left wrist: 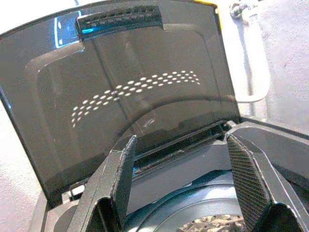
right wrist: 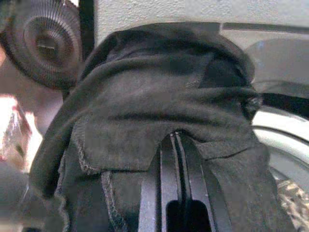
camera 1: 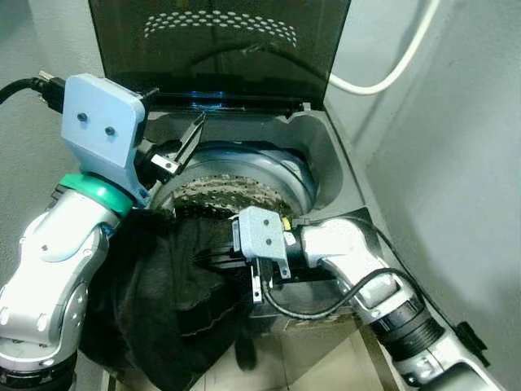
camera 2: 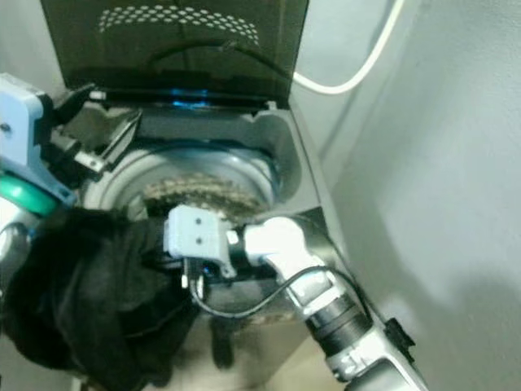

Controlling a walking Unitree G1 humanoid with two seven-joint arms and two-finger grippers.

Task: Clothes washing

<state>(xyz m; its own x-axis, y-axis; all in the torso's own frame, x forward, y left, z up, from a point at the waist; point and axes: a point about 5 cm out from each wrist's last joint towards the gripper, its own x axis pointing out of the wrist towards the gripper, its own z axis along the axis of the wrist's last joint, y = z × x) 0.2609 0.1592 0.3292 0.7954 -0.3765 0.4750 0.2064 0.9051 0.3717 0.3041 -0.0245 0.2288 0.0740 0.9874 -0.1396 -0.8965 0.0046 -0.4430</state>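
While our right gripper point(camera 1: 213, 259) pinches the crumpled black fabric garment point(camera 1: 159, 297) and left gripper point(camera 1: 181, 151) hangs spread, we're loading, probably lifting next into the grey top-loading washing machine's steel drum point(camera 1: 236, 191).

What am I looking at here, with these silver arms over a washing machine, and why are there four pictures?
It is a humanoid robot loading laundry. Two pictures come from cameras in its head, looking down; the other two from a camera on each wrist. Before it stands a top-loading washing machine with its dark lid raised and the drum open. A black garment hangs over the machine's front edge. The right tool is pinched shut on that garment. The left tool hovers open above the drum's rim, holding nothing.
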